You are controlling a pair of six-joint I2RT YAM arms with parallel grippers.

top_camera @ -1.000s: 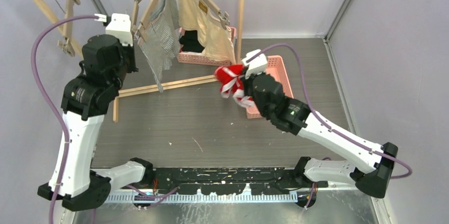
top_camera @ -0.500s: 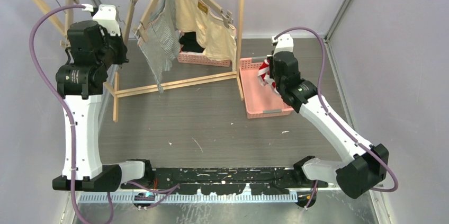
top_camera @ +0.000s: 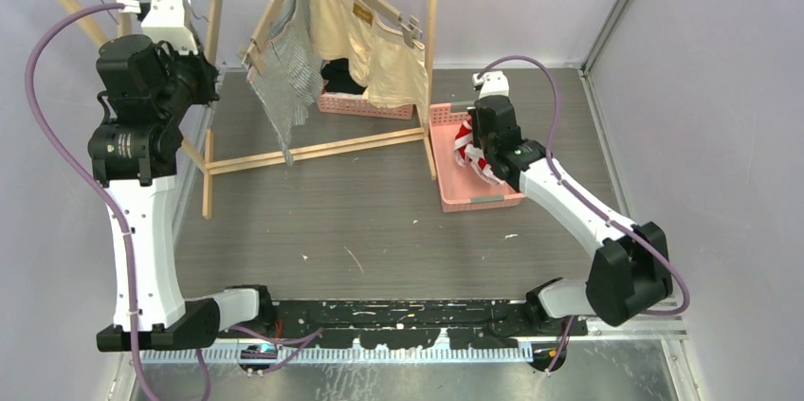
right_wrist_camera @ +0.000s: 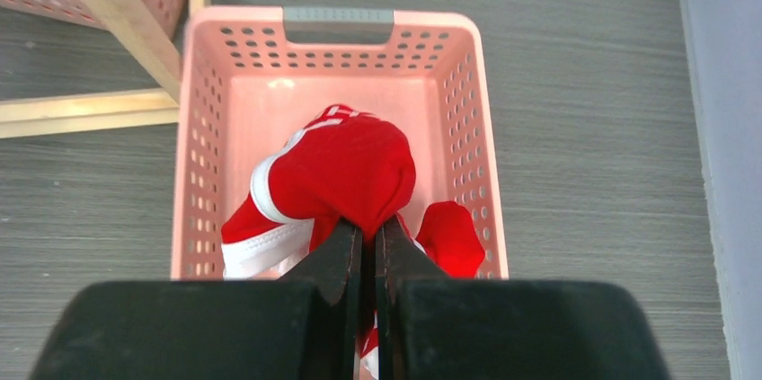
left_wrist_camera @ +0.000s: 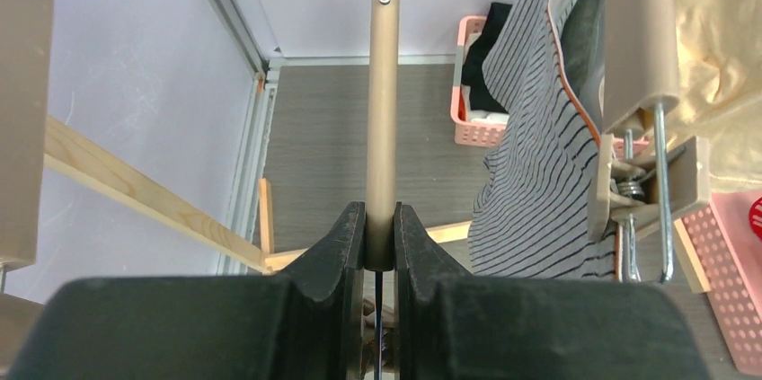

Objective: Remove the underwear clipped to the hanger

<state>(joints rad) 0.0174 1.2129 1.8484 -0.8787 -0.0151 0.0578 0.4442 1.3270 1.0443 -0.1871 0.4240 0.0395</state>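
My right gripper (top_camera: 479, 140) (right_wrist_camera: 368, 232) is shut on the bright red underwear with white trim (top_camera: 466, 147) (right_wrist_camera: 346, 169) and holds it over the pink basket (top_camera: 474, 194) (right_wrist_camera: 202, 128). My left gripper (top_camera: 209, 77) (left_wrist_camera: 381, 227) is shut on the bar of an empty wooden hanger (top_camera: 216, 12) (left_wrist_camera: 383, 110) hanging from the rack rail. The grey-and-white striped underwear (top_camera: 289, 79) (left_wrist_camera: 539, 173) hangs clipped to a second hanger just right of it. The beige underwear (top_camera: 374, 45) (left_wrist_camera: 719, 57) hangs clipped to a third hanger further right.
The wooden clothes rack (top_camera: 431, 31) stands at the back left, its base rails (top_camera: 313, 150) on the floor. A second pink basket (top_camera: 365, 107) (left_wrist_camera: 467, 124) with black folded clothes sits behind the rack. A wooden clip (left_wrist_camera: 647, 182) grips the striped piece. Walls close in on both sides.
My right arm carried the red underwear rightward from beside the rack to over the pink basket. My left arm rose and swung left, now gripping the empty hanger's bar.
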